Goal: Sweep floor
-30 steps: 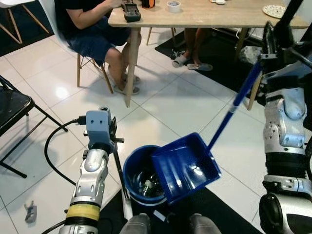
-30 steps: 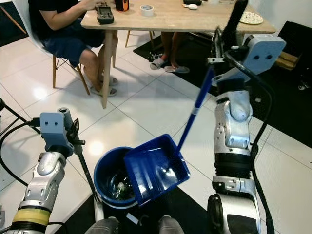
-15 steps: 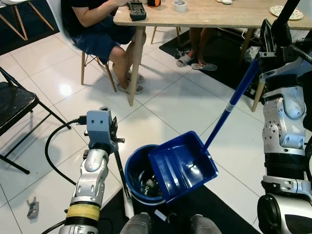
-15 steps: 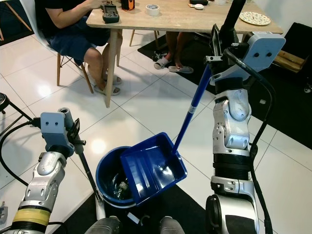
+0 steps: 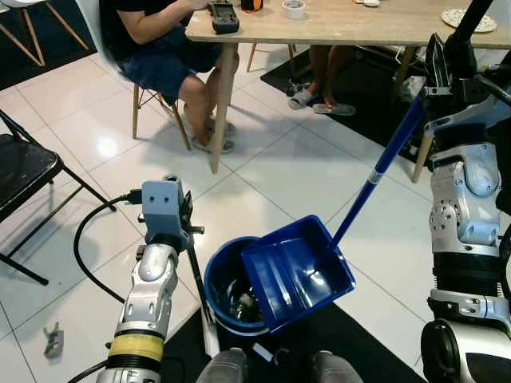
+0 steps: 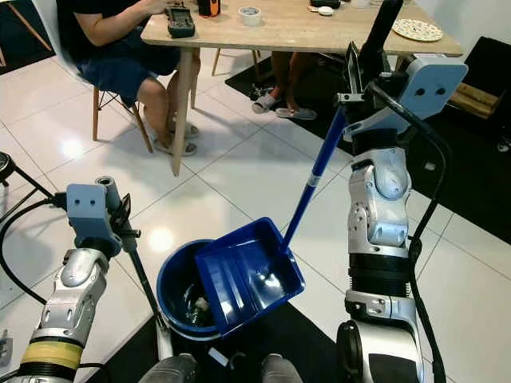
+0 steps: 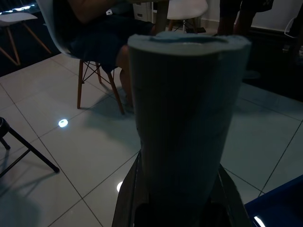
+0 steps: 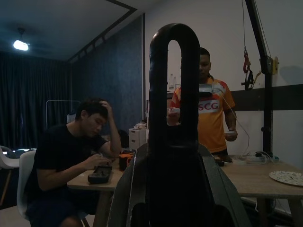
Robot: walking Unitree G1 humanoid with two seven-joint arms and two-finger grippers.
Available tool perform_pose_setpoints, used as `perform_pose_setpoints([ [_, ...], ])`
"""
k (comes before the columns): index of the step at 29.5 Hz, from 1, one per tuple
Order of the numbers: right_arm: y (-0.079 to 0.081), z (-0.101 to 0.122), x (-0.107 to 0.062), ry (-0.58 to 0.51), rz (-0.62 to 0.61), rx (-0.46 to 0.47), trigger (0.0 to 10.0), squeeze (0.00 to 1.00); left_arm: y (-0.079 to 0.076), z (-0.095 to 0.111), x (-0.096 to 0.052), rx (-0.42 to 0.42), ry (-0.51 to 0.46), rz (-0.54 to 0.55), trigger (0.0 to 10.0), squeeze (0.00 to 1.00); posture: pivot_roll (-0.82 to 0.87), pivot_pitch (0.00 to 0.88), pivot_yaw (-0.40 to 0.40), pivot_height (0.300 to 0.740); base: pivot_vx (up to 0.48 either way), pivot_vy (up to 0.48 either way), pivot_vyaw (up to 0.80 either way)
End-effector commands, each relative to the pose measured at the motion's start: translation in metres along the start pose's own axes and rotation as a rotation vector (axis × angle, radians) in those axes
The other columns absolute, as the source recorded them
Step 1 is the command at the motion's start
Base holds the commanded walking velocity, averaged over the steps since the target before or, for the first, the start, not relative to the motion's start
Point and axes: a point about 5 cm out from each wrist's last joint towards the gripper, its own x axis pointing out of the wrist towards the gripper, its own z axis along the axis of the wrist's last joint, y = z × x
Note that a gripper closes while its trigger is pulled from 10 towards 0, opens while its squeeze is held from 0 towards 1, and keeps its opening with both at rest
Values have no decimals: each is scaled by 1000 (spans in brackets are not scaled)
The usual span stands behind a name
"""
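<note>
White glossy floor tiles (image 5: 271, 171) carry a blue bucket (image 5: 219, 275) at the edge of a black mat (image 5: 375, 347). A black cable (image 5: 80, 239) loops above the tiles, with a small metal clip (image 5: 53, 341) nearby. The wooden tabletop (image 5: 343, 28) holds a black controller (image 5: 224, 16), a tape roll (image 5: 293, 9) and a plate (image 5: 456, 17).
</note>
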Motion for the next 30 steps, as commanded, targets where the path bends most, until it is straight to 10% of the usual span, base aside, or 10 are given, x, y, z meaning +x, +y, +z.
perform_pose_setpoints([
  [1, 5, 9, 1, -38, 13, 8, 10000, 0, 1, 5, 2, 1, -18, -2, 10000, 0, 79, 65, 5, 740, 0, 0, 0],
  [30, 7, 9, 2, -40, 12, 3, 10000, 0, 3, 6, 2, 1, -24, 6, 10000, 0, 87, 64, 8, 694, 0, 0, 0],
])
